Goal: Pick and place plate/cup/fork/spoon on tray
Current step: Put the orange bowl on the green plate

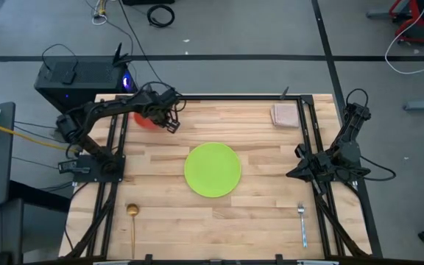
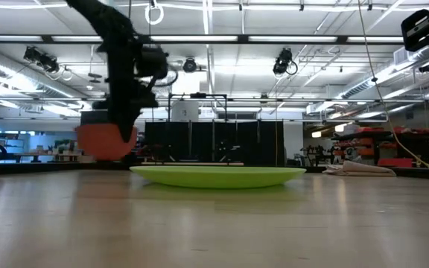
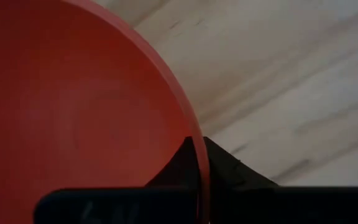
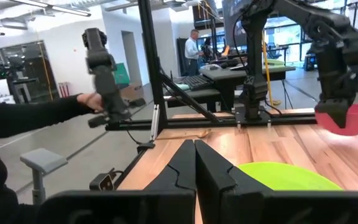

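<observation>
Plate, cup, fork, spoon — no tray is visible in any view, so nothing can be counted as placed yet.

Large flat round lime-green plate [image 1: 212, 169]: lies flat at the middle of the light wooden desk [image 1: 263, 213], untouched.

Small round red-orange cup [image 1: 143, 118]: near the far left corner of the desk, in the left gripper [image 1: 169, 118]. The left wrist view shows the cup's rim [image 3: 191, 155] pinched between the two dark fingers, so the gripper is clenched on the cup wall. In the low view the cup [image 2: 104, 140] hangs clear above the desk surface, lifted, not resting.

Long thin golden-tan spoon with a small round gold bowl [image 1: 132, 221]: near the near left corner, handle running toward the near edge. Not handled.

Small slim silver metal fork [image 1: 302, 223]: near the near right corner, tines toward the far side. Not handled.

Small pinkish-beige square pad [image 1: 284, 114]: near the far right corner; not part of the job.

Right gripper [image 4: 194, 163]: parked over the right edge of the desk, fingers pressed together, holding nothing.

A person's dark sleeve and hand [image 4: 89, 101] show beyond the desk in the right wrist view, gripping a handheld device.

Judgement: early stage. One item of four is in hand and airborne; plate, spoon and fork remain where they lie. With no tray in sight, the cup's destination cannot be told.
</observation>
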You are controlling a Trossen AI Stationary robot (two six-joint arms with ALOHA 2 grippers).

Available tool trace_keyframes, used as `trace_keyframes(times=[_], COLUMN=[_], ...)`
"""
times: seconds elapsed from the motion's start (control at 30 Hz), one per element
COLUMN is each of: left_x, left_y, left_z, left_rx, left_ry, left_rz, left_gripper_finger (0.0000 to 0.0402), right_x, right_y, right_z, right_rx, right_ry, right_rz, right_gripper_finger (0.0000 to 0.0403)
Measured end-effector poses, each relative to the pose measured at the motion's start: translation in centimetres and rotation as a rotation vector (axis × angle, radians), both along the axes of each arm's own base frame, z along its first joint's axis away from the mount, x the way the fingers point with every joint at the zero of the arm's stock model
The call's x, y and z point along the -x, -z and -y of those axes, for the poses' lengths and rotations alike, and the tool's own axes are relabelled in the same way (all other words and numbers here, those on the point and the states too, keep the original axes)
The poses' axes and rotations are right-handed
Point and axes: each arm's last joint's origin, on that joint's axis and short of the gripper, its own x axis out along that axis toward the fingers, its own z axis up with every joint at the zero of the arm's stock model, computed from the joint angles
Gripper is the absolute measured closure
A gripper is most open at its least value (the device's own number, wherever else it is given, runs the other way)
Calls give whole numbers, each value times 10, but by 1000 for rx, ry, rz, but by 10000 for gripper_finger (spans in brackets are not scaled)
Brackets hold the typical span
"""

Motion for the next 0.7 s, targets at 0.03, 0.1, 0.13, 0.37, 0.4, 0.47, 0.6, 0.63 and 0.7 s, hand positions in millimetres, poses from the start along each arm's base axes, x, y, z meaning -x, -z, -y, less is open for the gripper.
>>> trace_keyframes(times=[0.03, 0.1, 0.13, 0.37, 0.4, 0.47, 0.6, 0.63, 0.7], left_x=[-6, -20, -27, -67, -71, -78, -84, -86, -89], left_y=[-8, -23, -31, -78, -82, -91, -101, -102, -103], left_z=[3, 13, 18, 83, 94, 115, 150, 158, 173], left_rx=[-18, -55, -70, -153, -161, -171, -182, -184, -188], left_ry=[18, 61, 87, 385, 432, 505, 617, 641, 686], left_rz=[6, 27, 45, 107, 118, 147, 197, 211, 234], left_gripper_finger=[392, 392, 392, 392, 392, 392, 392, 392, 392], right_x=[0, 0, 0, 0, 0, 0, 0, 1, 1], right_y=[0, 0, 0, 0, 0, 0, -3, -5, -8], right_z=[0, 0, 0, 0, 0, 0, 1, 1, 2], right_rx=[0, -1, -6, -28, -28, -28, -32, -38, -45], right_ry=[0, 0, 0, -2, -2, -2, -2, -2, -2], right_rz=[0, 0, -1, -7, -7, -7, -2, 2, 8], right_gripper_finger=[399, 399, 399, 398, 398, 398, 398, 398, 398])
